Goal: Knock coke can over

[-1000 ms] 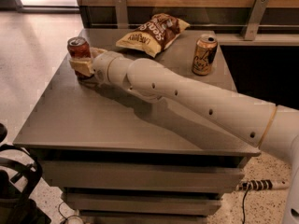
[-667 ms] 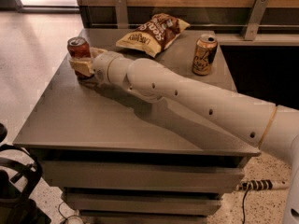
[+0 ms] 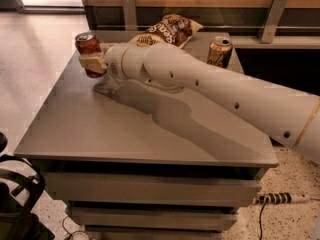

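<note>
The coke can (image 3: pixel 87 45), red with a silver top, is held just above the far left corner of the grey table (image 3: pixel 100 129). My gripper (image 3: pixel 93 64) is at the can's lower half, with a pale finger pad (image 3: pixel 92 62) lying across the can's near side. The gripper looks shut on the can, which stays roughly upright. The far finger is hidden behind the can. My white arm reaches across the table from the right.
A gold can (image 3: pixel 219 51) stands at the table's far right. A brown chip bag (image 3: pixel 169 29) lies at the far middle. A wooden wall with metal brackets runs behind. A power strip (image 3: pixel 280 198) lies on the floor at the right.
The gripper and the can sit slightly higher in the view than before. The gold can and the chip bag keep their places on the table.
</note>
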Robot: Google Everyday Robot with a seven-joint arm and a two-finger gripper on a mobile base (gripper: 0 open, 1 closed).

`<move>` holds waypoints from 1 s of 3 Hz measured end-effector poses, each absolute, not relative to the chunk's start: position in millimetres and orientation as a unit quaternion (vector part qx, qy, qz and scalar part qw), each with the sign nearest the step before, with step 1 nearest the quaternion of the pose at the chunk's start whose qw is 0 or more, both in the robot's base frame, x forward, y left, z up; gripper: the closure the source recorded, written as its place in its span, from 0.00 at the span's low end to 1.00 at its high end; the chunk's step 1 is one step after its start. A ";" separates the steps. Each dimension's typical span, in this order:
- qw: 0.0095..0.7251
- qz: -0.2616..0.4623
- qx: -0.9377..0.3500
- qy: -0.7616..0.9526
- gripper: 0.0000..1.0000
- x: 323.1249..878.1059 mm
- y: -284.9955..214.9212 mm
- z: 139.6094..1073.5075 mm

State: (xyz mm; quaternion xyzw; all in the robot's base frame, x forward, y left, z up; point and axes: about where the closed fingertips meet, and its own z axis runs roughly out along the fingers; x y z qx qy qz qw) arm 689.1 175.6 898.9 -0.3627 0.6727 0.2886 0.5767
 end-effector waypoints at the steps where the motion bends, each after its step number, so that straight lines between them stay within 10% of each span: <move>1: 0.550 0.275 -0.393 0.684 1.00 688.7 163.0 913.8; 3: 0.461 0.220 -0.455 0.729 1.00 689.2 151.3 906.7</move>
